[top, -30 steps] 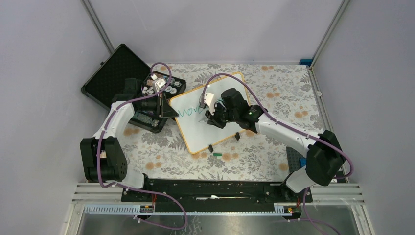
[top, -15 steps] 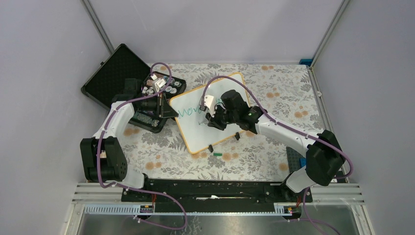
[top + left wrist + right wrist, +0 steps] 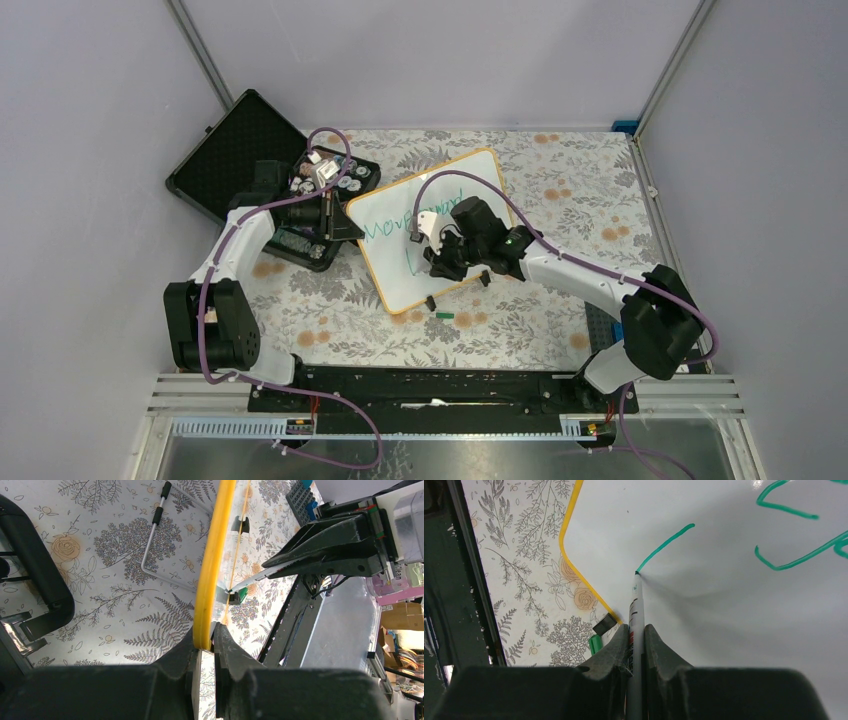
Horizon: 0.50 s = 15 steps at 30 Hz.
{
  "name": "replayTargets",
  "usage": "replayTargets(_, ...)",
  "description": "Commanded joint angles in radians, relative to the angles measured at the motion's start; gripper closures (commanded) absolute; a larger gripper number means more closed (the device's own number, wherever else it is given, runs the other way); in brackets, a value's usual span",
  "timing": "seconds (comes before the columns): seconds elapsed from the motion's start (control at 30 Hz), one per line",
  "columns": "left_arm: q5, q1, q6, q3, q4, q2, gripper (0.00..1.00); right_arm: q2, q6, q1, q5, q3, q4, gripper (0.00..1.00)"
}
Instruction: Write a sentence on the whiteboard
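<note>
Whiteboard [image 3: 396,278] pinched at its left edge by the left gripper [image 3: 345,228], with a marker [image 3: 635,605] held to its face by the right gripper [image 3: 431,262].

The board is seen propped askew on a wire stand on the floral table cover [image 3: 560,180], just beside the open black case [image 3: 230,150]. In the left wrist view its yellow rim [image 3: 212,570] is clamped between the closed fingers [image 3: 192,652]. In the right wrist view the marker is gripped tightly between both fingers [image 3: 616,645], and its tip is set on the white surface at the lower end of a short green stroke [image 3: 666,545]. The sentence [image 3: 395,226] is written in green across the upper part of the board; its far end is clear of the right arm. A green cap [image 3: 444,314] is seen on the cover just off the near rim, beside a black clip foot [image 3: 431,301].
</note>
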Motion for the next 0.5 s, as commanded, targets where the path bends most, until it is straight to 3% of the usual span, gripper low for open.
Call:
replayTargets(0.0, -0.083, -0.004, 0.072, -0.006, 0.063, -0.017, 1.00, -0.021, -0.014, 0.010, 0.004, -0.004, -0.004, 1.00)
replayTargets(0.47, -0.087, -0.004, 0.068, -0.009, 0.062, -0.031, 1.00, -0.012, 0.009, 0.009, 0.059, 0.068, -0.001, 1.00)
